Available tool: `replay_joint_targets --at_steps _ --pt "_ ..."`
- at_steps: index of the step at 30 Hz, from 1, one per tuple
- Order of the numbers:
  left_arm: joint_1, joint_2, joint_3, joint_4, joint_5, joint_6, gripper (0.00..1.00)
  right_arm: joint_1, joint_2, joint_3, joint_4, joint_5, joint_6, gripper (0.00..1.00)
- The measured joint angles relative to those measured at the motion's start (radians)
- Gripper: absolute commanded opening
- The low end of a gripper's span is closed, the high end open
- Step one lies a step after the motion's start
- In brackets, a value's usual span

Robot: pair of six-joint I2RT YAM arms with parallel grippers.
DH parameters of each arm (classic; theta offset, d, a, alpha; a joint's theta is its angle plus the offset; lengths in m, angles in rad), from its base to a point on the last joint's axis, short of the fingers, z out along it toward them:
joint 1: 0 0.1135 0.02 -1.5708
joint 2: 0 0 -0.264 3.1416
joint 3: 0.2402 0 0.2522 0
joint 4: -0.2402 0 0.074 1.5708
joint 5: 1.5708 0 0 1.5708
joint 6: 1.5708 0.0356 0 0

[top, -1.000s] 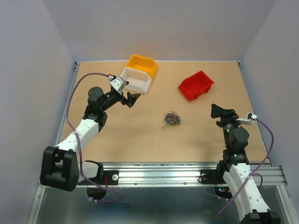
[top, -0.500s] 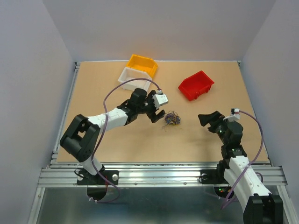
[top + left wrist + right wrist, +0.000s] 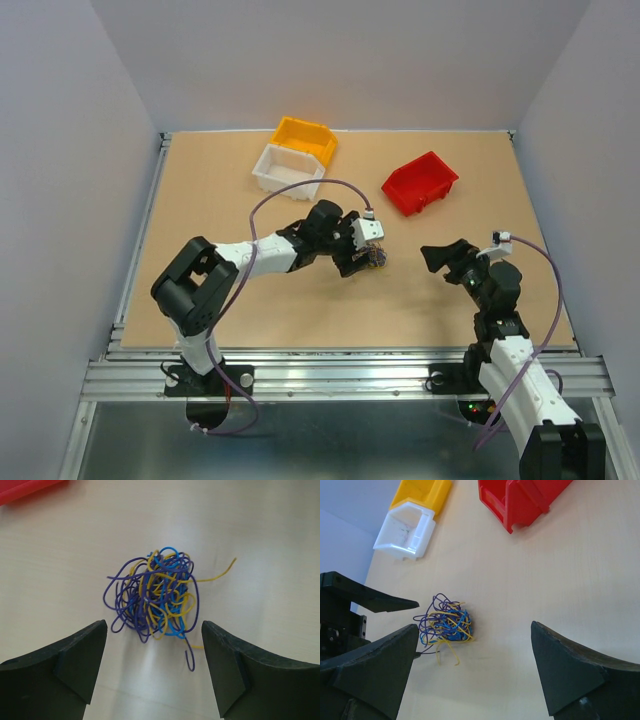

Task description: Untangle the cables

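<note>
The cables (image 3: 152, 597) are one small clump of very thin purple, yellow and blue wires, lying on the bare counter (image 3: 300, 300). They look light and limp, with a little spring in the loops. The clump would likely skid on the smooth top if nudged, and rise as one lump if pinched through its middle. A squeeze there would probably only tighten the knots. The better holds look like the loose ends: a yellow end (image 3: 222, 570) pokes out toward the right finger of the left jaws, and a purple tail (image 3: 190, 660) curls back into the gap between the fingers. One pair of jaws could pin the body while the other draws out an end.

The left jaws stand wide, one finger on each side of the clump's near edge. The clump lies just ahead of the tips and between them. Neither finger touches a wire, as far as the wrist view shows, and nothing is held. Beyond these jaws and to their left sit a white bin (image 3: 288, 170) and a yellow bin (image 3: 303, 135), touching each other.

A red bin (image 3: 420, 183) sits beyond the space between the two pairs of jaws.

The right jaws are also spread wide and empty, well apart from the clump. From them the clump lies ahead, toward their left finger.
</note>
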Motion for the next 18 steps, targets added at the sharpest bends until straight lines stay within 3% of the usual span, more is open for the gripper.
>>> replay_joint_targets --at_steps 1,4,5,8,9,11,18 --pt "-0.009 0.005 0.002 0.0 0.002 0.0 0.86 0.0 0.0 0.0 0.0 -0.001 0.0 0.98" --pt "-0.025 0.034 0.018 -0.001 0.003 0.001 0.63 0.0 -0.001 -0.001 0.0 -0.002 0.0 0.97" --pt "-0.032 0.052 0.031 -0.004 -0.004 0.001 0.48 0.0 -0.002 -0.002 0.001 -0.002 0.0 0.96" --pt "-0.039 0.106 0.075 -0.015 -0.019 -0.003 0.28 0.0 -0.008 -0.012 0.005 -0.008 0.0 0.94" --pt "-0.041 0.117 0.083 -0.019 -0.024 0.002 0.15 0.0 -0.008 -0.014 0.005 -0.012 0.0 0.94" --pt "-0.041 0.12 0.086 -0.03 -0.026 0.013 0.0 0.0 -0.008 -0.015 0.008 -0.023 0.0 0.93" --pt "-0.041 0.018 0.027 -0.035 0.031 0.038 0.0 0.0 0.016 -0.062 0.096 -0.128 -0.01 0.86"
